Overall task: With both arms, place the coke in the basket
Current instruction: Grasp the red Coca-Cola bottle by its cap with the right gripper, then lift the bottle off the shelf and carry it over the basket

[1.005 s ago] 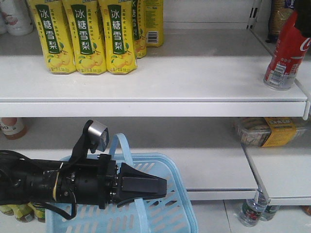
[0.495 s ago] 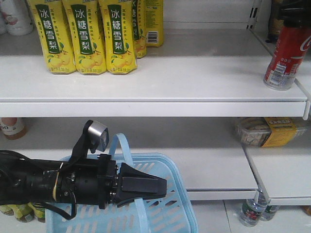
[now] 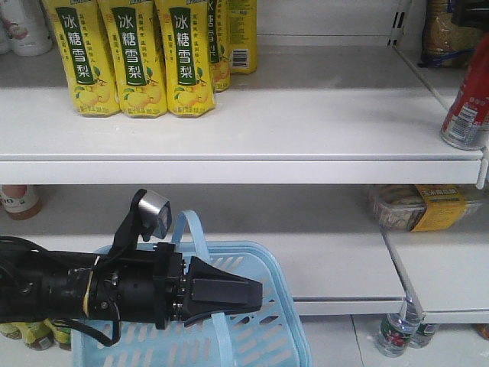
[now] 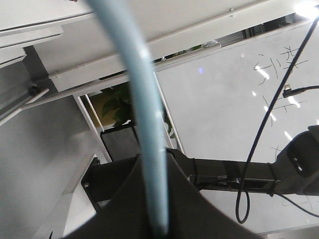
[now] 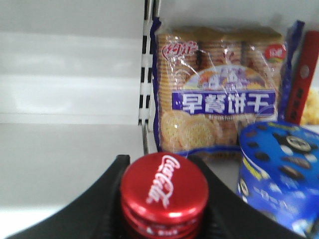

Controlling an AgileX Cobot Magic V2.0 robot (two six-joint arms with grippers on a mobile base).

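Pinching the basket's [image 3: 260,336] blue handle [image 4: 149,149] between pressed-together fingers, the left tool [image 3: 256,293] hangs over the basket, below the shelf [image 3: 306,122]. The right tool [image 5: 162,169] clamps the coke [image 3: 467,107] just under its red cap [image 5: 164,186], a finger on each side. The coke leans at the shelf's right end, well apart from the basket. Whether it touches the shelf, I cannot tell.

The coke [image 3: 467,107] shifts right.
It stands nearer the right end of the top shelf [image 3: 306,122] than before, partly cut off by the frame.
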